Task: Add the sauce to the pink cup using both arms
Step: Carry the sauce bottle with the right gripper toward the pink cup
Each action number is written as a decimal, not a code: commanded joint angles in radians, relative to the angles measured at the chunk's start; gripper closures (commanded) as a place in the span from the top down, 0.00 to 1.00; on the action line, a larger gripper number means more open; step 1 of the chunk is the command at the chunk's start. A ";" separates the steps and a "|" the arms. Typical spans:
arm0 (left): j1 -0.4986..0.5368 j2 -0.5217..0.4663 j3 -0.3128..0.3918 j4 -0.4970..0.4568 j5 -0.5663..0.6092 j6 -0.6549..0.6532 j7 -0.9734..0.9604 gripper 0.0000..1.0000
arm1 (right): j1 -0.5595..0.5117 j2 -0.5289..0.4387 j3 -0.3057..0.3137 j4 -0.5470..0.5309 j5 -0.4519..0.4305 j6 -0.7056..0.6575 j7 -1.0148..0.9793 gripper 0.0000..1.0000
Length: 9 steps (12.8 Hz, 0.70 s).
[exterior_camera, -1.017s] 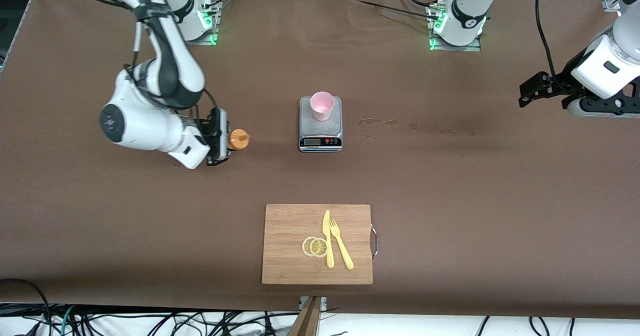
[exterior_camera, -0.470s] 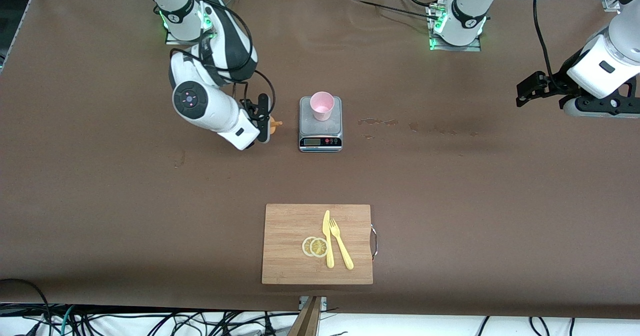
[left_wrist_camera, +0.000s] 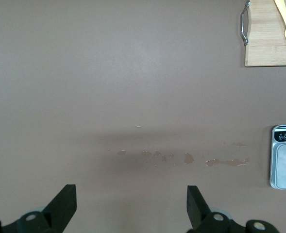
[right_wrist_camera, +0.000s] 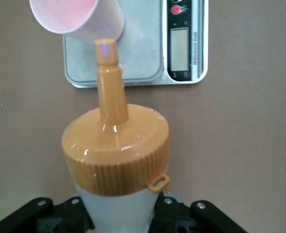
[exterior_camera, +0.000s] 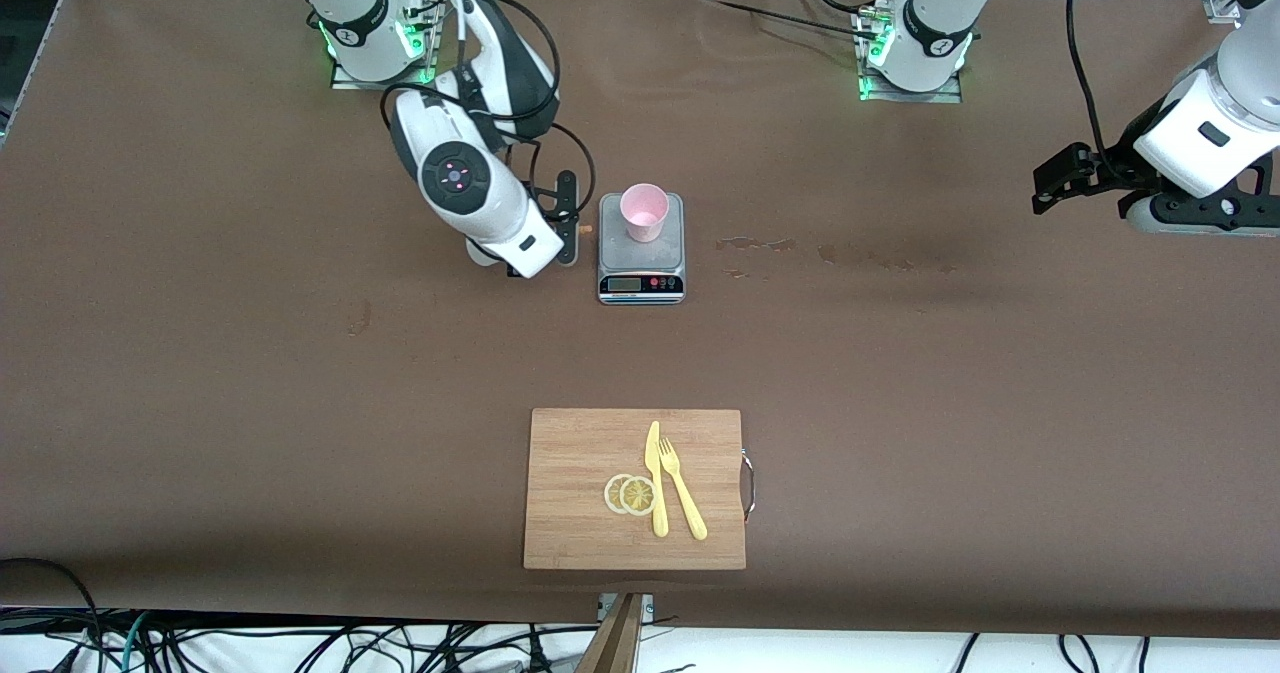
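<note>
Two white jointed arms work over our brown bench (exterior_camera: 200, 373). The right gripper (exterior_camera: 568, 221) hangs above the bench just beside the grey digital scale (exterior_camera: 641, 275), on the side toward the right arm's end. Its jaws are clenched on the small translucent whitish squeeze bottle (right_wrist_camera: 117, 208), which we see best in the right wrist view: the ribbed orange-yellow cap (right_wrist_camera: 116, 154) sits on the pale body, and the narrow nozzle (right_wrist_camera: 109, 73) points toward the scale. In the front view only the orange tip (exterior_camera: 586, 228) shows, poking out toward the scale's edge; the arm covers the bottle's body there.

On the scale's platform we see the small pale-pink plastic cup (exterior_camera: 644, 212), upright, with its mouth open to the top. In the right wrist view the cup's rim (right_wrist_camera: 75, 17) lies just past the nozzle tip; we cannot tell whether the two touch.

The left gripper (exterior_camera: 1062, 176) waits up in the air over the bench toward the left arm's end, well apart from the scale. Its jaws are spread wide and released, with nothing between them, as the two black fingertips (left_wrist_camera: 65, 204) in the left wrist view show. Under it we note a row of pale stains (exterior_camera: 830, 253) on the bench.

Nearer to the front camera lies a rectangular bamboo cutting board (exterior_camera: 580, 453) with a metal handle (exterior_camera: 749, 483). On it we count two round lemon slices (exterior_camera: 630, 494), a pale-yellow plastic knife (exterior_camera: 656, 483) and a pale-yellow plastic fork (exterior_camera: 682, 493), the three lying close together.
</note>
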 commanded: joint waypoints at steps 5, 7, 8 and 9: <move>0.002 0.010 0.000 0.028 -0.018 -0.024 -0.003 1.00 | 0.049 -0.005 0.009 0.002 -0.100 -0.087 0.170 0.37; 0.002 0.012 0.000 0.028 -0.018 -0.023 -0.003 1.00 | 0.055 -0.001 0.020 0.004 -0.108 -0.104 0.191 0.38; 0.002 0.012 0.000 0.028 -0.018 -0.023 -0.003 1.00 | 0.055 0.001 0.025 0.007 -0.112 -0.110 0.193 0.38; 0.002 0.012 0.000 0.028 -0.018 -0.023 -0.003 1.00 | 0.057 0.004 0.028 0.008 -0.119 -0.112 0.205 0.38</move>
